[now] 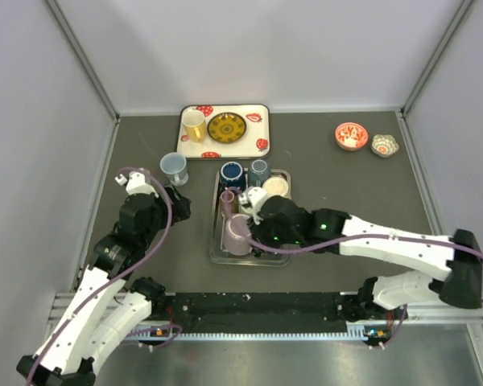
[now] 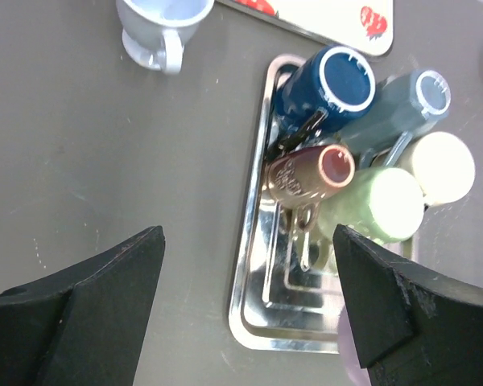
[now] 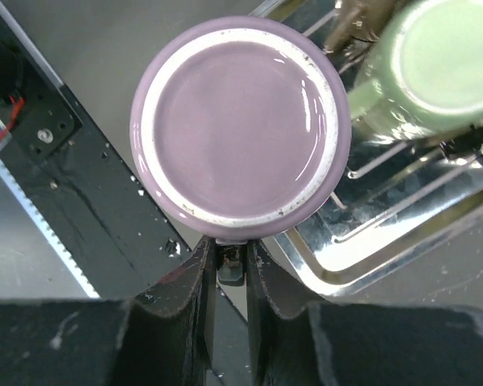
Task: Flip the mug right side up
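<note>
The light is soft and even, from above. The table [image 1: 346, 185] shows only weak, soft shadows. The tray [image 2: 253, 273] throws bright glare in both wrist views. The purple mug [image 3: 241, 121] is sharp, with a small highlight; the green mug [image 3: 443, 64] is blurred. The left fingers [image 2: 88, 322] are almost black, without detail. The top view is slightly grainy.

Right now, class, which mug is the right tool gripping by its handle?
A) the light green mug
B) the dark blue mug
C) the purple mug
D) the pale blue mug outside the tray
C: in the right wrist view the right tool is closed on the handle of the purple mug, whose base faces the camera.
</note>
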Robot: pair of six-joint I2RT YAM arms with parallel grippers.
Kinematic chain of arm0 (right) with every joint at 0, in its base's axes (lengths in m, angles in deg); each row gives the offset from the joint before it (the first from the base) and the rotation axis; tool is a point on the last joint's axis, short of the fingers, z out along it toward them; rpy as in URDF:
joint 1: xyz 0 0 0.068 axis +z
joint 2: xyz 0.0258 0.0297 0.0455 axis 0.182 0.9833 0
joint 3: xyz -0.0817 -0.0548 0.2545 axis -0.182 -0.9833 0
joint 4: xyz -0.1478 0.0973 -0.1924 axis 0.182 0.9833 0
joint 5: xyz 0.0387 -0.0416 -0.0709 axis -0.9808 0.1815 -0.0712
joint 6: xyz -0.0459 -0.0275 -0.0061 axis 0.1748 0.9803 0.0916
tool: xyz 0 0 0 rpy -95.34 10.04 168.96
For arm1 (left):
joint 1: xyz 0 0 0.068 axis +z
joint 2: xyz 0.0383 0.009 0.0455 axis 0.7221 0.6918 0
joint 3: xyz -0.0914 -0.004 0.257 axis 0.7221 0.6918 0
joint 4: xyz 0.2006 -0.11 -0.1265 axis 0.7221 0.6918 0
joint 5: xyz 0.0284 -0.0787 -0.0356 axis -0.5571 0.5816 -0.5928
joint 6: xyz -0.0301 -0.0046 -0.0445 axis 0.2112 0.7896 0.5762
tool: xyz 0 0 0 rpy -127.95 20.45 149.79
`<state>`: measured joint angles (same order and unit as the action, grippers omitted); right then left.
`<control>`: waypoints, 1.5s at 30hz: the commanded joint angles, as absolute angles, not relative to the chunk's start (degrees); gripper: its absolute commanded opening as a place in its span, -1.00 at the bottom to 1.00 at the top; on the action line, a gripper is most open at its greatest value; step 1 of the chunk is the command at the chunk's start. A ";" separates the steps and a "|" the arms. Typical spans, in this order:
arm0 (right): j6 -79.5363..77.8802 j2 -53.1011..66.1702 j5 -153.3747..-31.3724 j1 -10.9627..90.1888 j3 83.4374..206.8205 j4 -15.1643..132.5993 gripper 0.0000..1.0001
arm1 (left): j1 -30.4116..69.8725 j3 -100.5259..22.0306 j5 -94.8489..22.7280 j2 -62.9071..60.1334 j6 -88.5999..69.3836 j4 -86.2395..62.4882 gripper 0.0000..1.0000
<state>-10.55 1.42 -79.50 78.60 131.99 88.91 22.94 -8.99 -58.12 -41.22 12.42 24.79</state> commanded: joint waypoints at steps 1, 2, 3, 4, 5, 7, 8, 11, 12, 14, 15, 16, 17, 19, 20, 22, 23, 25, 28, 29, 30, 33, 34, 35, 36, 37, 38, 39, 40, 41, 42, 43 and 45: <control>-20.54 -12.37 -82.16 71.26 128.66 79.14 -1.00 | 22.85 -12.60 -63.99 -45.58 16.76 22.22 0.86; -24.04 -14.06 -83.49 69.22 127.60 76.26 -1.00 | 22.94 -12.26 -64.36 -46.64 17.13 20.22 0.96; -25.72 -15.99 -84.46 66.76 125.07 74.49 -1.00 | 22.85 -11.56 -63.84 -49.08 17.22 17.76 0.98; -27.40 -19.32 -89.69 64.74 123.56 72.21 -1.00 | 22.94 -9.46 -60.53 -50.59 16.61 14.95 0.98; -30.89 -21.18 -91.74 60.89 121.89 69.14 -1.00 | 22.94 -8.31 -58.23 -51.91 16.78 9.27 0.98; -34.16 -23.82 -96.57 58.22 117.23 60.09 -1.00 | 22.85 -5.68 -53.40 -54.99 18.35 4.84 0.98; -37.05 -25.92 -97.73 56.47 116.00 57.45 -1.00 | 22.94 -5.05 -47.46 -55.43 19.23 2.82 0.98; -42.15 -28.57 -100.81 54.88 111.87 46.11 -1.00 | 22.85 -2.42 -34.71 -55.44 23.71 -3.95 0.96; -43.48 -28.93 -101.60 53.74 110.20 40.69 -1.00 | 22.85 -1.54 -31.26 -55.00 25.29 -8.93 0.96; -46.81 -29.19 -103.01 53.12 108.44 36.52 -1.00 | 22.85 1.71 -23.20 -53.51 30.30 -14.75 0.97; -47.88 -29.02 -103.19 52.50 107.91 34.59 -1.00 | 22.85 2.76 -21.23 -52.72 31.88 -20.44 0.97; -48.93 -29.11 -103.54 52.32 107.29 30.39 -1.00 | 22.85 4.60 -19.90 -52.01 35.55 -22.58 0.98; -51.12 -28.93 -103.63 51.97 105.90 28.17 -1.00 | 22.85 5.58 -17.19 -50.35 37.33 -25.39 0.98; -53.41 -28.67 -103.02 51.44 104.83 23.26 -1.00 | 22.68 7.60 -15.07 -49.02 40.76 -31.35 0.97; -53.86 -28.58 -102.67 51.36 103.96 21.92 -1.00 | 22.59 7.96 -14.27 -48.50 41.21 -32.44 0.96; -55.61 -27.88 -101.70 51.18 102.99 17.72 -1.00 | 21.63 8.14 -13.74 -48.58 40.87 -33.41 0.98; -55.97 -27.44 -101.61 51.18 102.55 16.21 -1.00 | 21.27 8.05 -13.56 -48.75 40.51 -33.50 0.98; -57.37 -25.33 -101.70 51.18 102.45 14.27 -1.00 | 20.13 7.70 -13.21 -48.41 39.55 -33.59 0.98; -59.83 -21.57 -102.13 51.18 102.45 8.74 -1.00 | 18.99 7.00 -12.16 -46.13 39.19 -34.46 0.98; -60.19 -20.68 -102.31 51.18 102.80 7.16 -1.00 | 18.72 6.99 -11.89 -44.90 39.28 -36.38 0.98; -60.46 -19.97 -102.66 51.18 103.07 6.54 -1.00 | 18.46 6.99 -11.80 -44.37 39.37 -37.36 0.98; -60.28 -18.30 -102.92 51.18 104.47 7.40 -1.00 | 17.76 6.30 -11.80 -42.43 38.84 -39.91 0.95; -59.76 -18.12 -103.10 51.18 104.82 7.76 -1.00 | 17.67 5.94 -11.63 -41.73 38.58 -40.27 0.94; -59.67 -17.77 -103.19 51.18 105.44 8.20 -1.00 | 17.67 5.50 -11.45 -40.42 38.23 -40.27 0.93; -59.49 -17.68 -103.45 51.18 105.62 8.37 -1.00 | 17.58 4.63 -11.36 -39.54 37.70 -40.27 0.90; -59.32 -17.42 -103.63 51.18 105.79 8.38 -1.00 | 17.49 4.36 -11.10 -38.57 37.70 -40.44 0.88; -59.32 -16.90 -103.80 51.18 106.14 8.29 -1.00 | 17.40 4.10 -10.75 -36.73 37.79 -41.14 0.86; -59.32 -16.63 -104.07 51.27 106.23 7.94 -1.00 | 17.23 3.92 -10.49 -35.76 38.31 -42.80 0.82; -59.40 -16.37 -104.24 51.27 106.32 7.85 -1.00 | 17.05 3.83 -10.40 -34.01 38.58 -43.95 0.80; -59.49 -15.93 -104.33 51.27 106.41 7.76 -1.00 | 16.96 3.83 -10.40 -33.12 38.93 -44.83 0.78; -59.49 -15.75 -104.51 51.27 106.41 7.59 -1.00 | 16.61 3.57 -10.31 -32.24 39.28 -46.49 0.75; -59.49 -15.57 -104.59 51.18 106.50 7.32 -1.00 | 16.44 3.39 -10.40 -30.58 39.45 -47.12 0.73; -59.58 -15.22 -104.86 51.18 106.50 7.15 -1.00 | 15.65 2.52 -10.48 -28.99 39.63 -47.91 0.70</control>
<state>-59.22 -15.17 -103.91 51.59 102.05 16.69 16.91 5.70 -11.61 -31.76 39.00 -40.73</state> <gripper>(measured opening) 0.162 0.863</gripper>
